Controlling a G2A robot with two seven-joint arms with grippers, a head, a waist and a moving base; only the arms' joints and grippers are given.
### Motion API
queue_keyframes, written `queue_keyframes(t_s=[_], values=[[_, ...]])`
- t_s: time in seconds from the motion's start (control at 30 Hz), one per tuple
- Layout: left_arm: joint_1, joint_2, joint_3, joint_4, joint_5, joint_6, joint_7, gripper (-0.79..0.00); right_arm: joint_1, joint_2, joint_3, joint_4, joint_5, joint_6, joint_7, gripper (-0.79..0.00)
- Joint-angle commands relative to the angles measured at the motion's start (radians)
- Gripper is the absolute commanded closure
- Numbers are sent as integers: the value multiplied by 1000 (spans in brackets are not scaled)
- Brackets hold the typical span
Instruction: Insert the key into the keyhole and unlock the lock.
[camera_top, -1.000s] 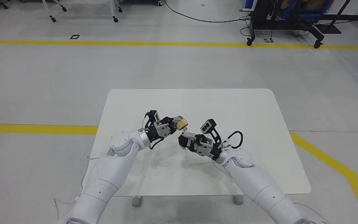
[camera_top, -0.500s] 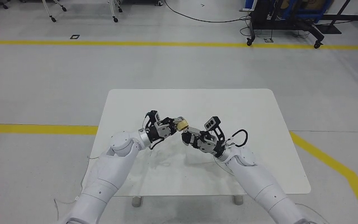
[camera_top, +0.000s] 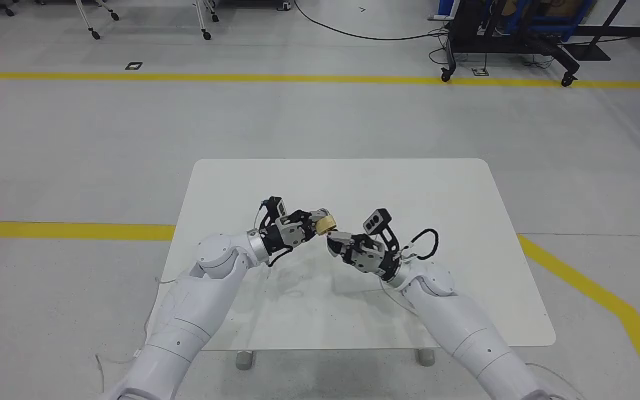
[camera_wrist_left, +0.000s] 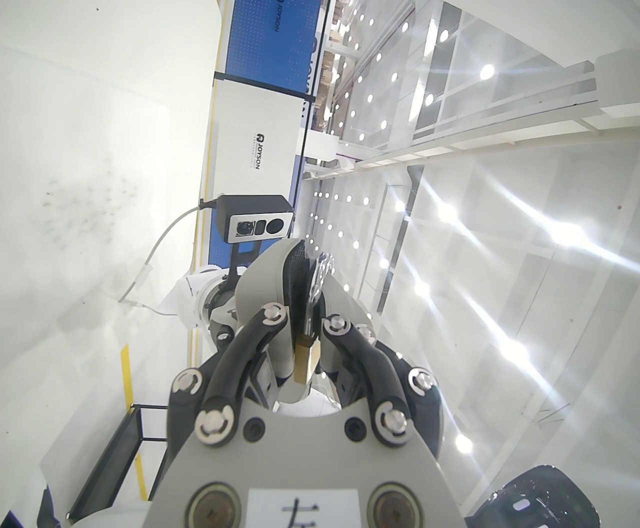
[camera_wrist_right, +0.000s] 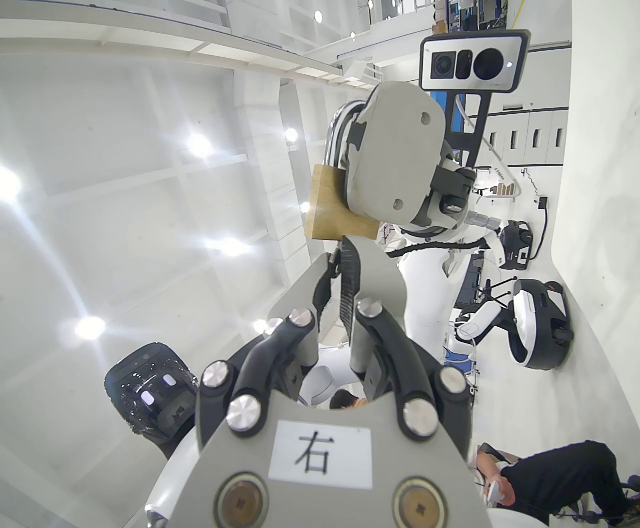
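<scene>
Both hands hang above the middle of the desk (camera_top: 450, 200), their tips nearly meeting. The left hand (camera_top: 310, 224) is clamped on the lock (camera_wrist_right: 325, 210). Its pads grip the shackle end, and the brass body sticks out bare toward the right hand (camera_wrist_right: 346, 252). The right hand's fingers are pressed together just beside that brass end. I judge that they pinch the key, though it is hidden between the pads. I cannot tell whether its tip has entered the keyhole.

The step in hand looks like insertion: the approach is made, the turn not yet done. The next move calls for closing the right hand's grip on the key. Then comes a short, straight push along the lock's axis while the left hand holds firm. Only once the key is seated should the right wrist twist. A skewed push could jam the key or shift the lock in its grip.
</scene>
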Motion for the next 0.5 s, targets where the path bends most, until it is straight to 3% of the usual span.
queue_keyframes(t_s=[0.0,0.27,0.47], values=[[1,0,0,-3,0,-4,1,0,-1,-3,0,2,5,5,-7,0],[7,0,4,-15,26,-46,8,0,-17,-19,3,12,97,54,-36,0],[25,4,12,-60,152,-165,87,0,-37,-41,4,19,325,216,12,0]])
